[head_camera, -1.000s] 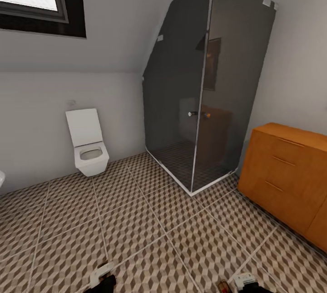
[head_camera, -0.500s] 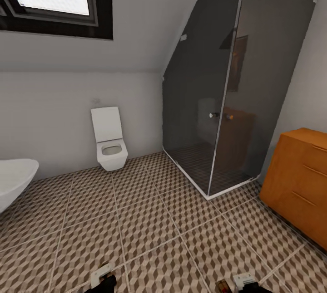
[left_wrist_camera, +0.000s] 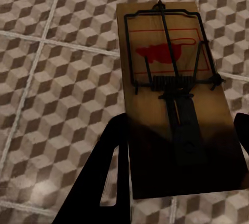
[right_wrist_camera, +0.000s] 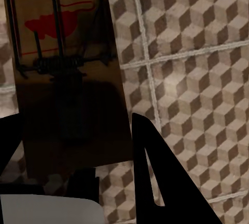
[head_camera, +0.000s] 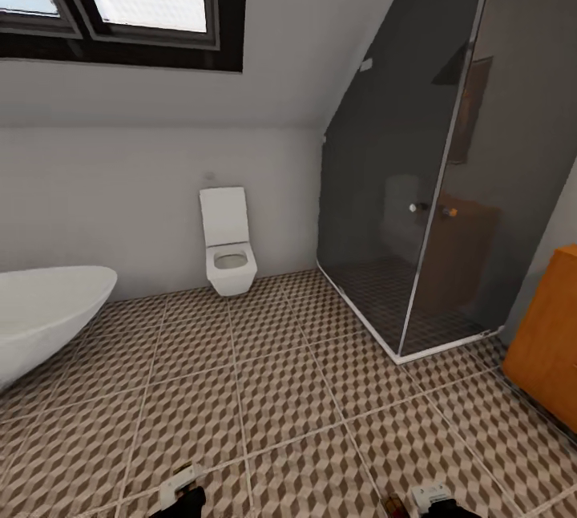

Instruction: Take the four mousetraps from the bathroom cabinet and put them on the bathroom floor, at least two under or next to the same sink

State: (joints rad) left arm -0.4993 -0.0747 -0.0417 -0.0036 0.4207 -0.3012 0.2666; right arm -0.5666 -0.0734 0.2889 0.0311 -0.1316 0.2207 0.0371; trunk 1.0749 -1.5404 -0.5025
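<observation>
Mousetraps ride one in each hand: the left gripper (left_wrist_camera: pixel 179 169) is clamped on the near end of a mousetrap (left_wrist_camera: pixel 174 83), its dark fingers (left_wrist_camera: pixel 111 161) flanking the board, and the right gripper (right_wrist_camera: pixel 72 156) grips a second mousetrap (right_wrist_camera: pixel 65 63) the same way. Both boards hang flat over the bathroom floor (head_camera: pixel 304 414), spring wire and red mark facing up.

In the head view the two wrists sit at the picture's lower edge, over open tiles. Beyond them a white basin (head_camera: pixel 48 313) juts in from the left edge; it may be the sink or a tub, since too little of it is visible to say. A toilet (head_camera: pixel 228 249) stands against the far wall, a glass shower (head_camera: pixel 437 197) in the far right corner, and the cabinet (head_camera: pixel 549 333) at the right edge.

To do this step well, confirm which fixture is the sink before lowering anything. Keep the grip firm and the boards level while driving, then set both traps flat on the tiles right beside or under it.
</observation>
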